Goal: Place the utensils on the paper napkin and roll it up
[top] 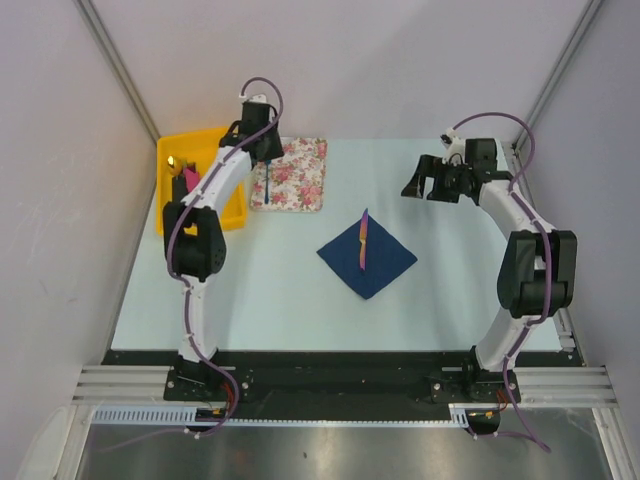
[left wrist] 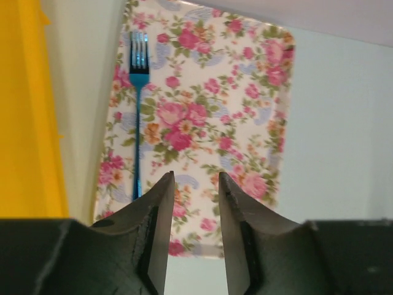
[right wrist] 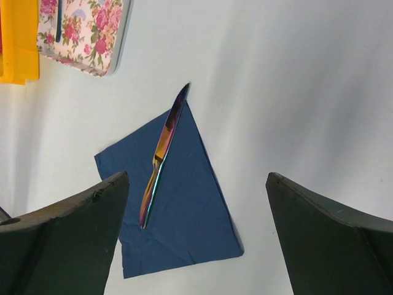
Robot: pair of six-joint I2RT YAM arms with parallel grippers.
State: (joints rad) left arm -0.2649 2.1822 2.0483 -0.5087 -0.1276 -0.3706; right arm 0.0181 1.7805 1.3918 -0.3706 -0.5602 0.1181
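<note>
The navy paper napkin (top: 367,258) is lying as a diamond in the middle of the top view, and the tan-orange knife (top: 364,240) is resting on it. The blue fork (left wrist: 139,110) is lying on the floral mat (left wrist: 245,123), at the upper left. The left gripper (left wrist: 195,178) is hanging over the mat, its fingers slightly apart and holding nothing. The right gripper (right wrist: 196,178) is spread wide and empty.

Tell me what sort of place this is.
Probably a robot lab test cell, not a dining room: plain white panels enclose a pale table, two arms are bolted to a metal rail at its edge, and a napkin and floral mat lie staged.
</note>
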